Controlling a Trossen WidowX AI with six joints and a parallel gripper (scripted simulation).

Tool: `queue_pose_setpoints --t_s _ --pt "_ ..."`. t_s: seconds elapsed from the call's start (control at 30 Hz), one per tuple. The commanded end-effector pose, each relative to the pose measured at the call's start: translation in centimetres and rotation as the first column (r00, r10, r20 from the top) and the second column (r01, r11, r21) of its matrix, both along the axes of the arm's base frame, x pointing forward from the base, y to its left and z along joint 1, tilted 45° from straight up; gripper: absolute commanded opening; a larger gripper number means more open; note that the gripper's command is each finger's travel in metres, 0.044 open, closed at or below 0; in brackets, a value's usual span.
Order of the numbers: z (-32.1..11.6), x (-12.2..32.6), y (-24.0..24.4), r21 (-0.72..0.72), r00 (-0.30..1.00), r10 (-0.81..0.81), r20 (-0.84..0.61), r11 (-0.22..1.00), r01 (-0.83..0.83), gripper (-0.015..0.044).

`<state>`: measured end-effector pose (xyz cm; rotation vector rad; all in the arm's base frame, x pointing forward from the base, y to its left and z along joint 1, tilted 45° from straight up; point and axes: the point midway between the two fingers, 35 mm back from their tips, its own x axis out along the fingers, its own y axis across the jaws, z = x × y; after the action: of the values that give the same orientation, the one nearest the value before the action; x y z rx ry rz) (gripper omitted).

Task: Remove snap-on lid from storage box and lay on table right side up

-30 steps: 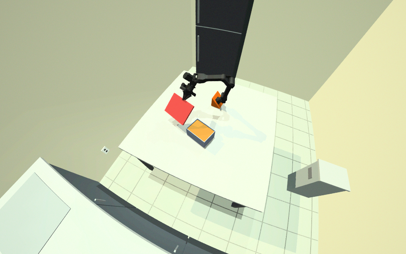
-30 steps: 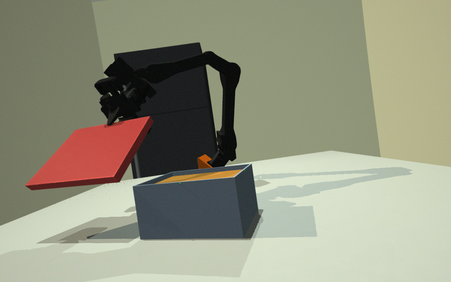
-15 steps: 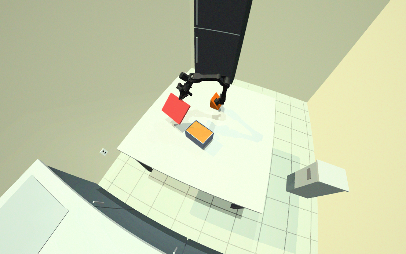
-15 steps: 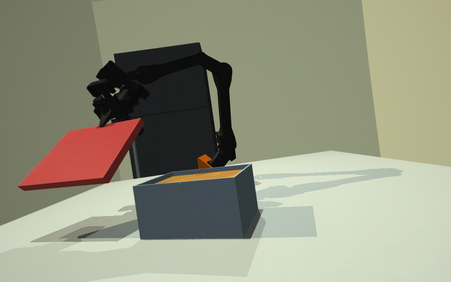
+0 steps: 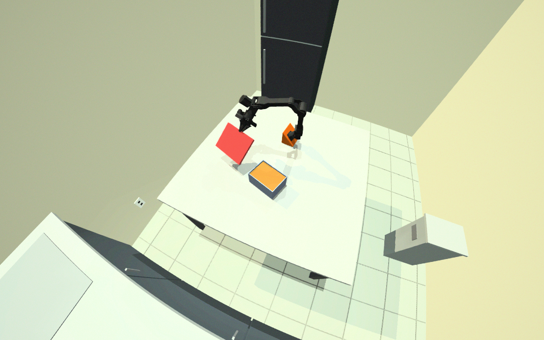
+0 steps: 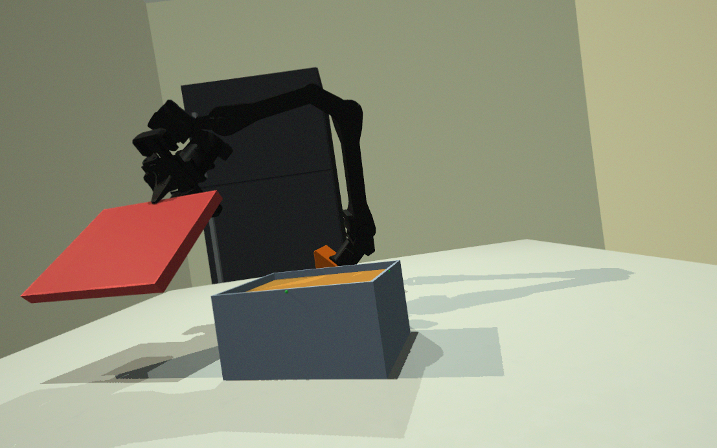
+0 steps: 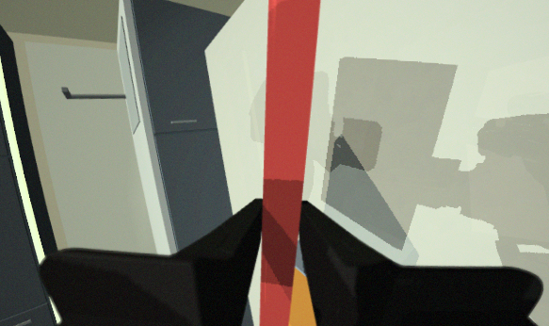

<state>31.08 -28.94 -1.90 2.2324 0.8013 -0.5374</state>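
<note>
The red lid (image 5: 235,143) (image 6: 127,248) (image 7: 291,104) is off the box and hangs in the air beside it, tilted, with the edge opposite my gripper low. My gripper (image 5: 240,130) (image 6: 161,200) (image 7: 281,207) is shut on the lid's upper edge; in the wrist view the lid runs edge-on between the two fingertips. The blue-grey storage box (image 5: 261,184) (image 6: 299,334) stands upright and open on the table, with orange contents (image 5: 268,175) (image 6: 322,280) inside. In the wrist view the box is mostly hidden behind the lid and the right finger.
The white table (image 5: 307,236) (image 6: 600,356) carries the box. An orange wedge-shaped block (image 5: 287,137) (image 6: 324,255) is at the arm's base, behind the box. Shadows of the lid and arm fall on the table around the box. A dark cabinet (image 5: 293,63) (image 6: 277,223) stands beyond the table.
</note>
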Motion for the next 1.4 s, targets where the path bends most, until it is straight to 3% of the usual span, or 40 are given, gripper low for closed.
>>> queue_pose_setpoints --t_s 0.0,1.37 --pt "-0.1 0.1 0.5 0.003 1.0 0.0 0.008 1.0 0.0 0.0" --pt "-2.6 -0.1 3.0 0.003 1.0 0.0 0.009 1.0 0.0 0.0"
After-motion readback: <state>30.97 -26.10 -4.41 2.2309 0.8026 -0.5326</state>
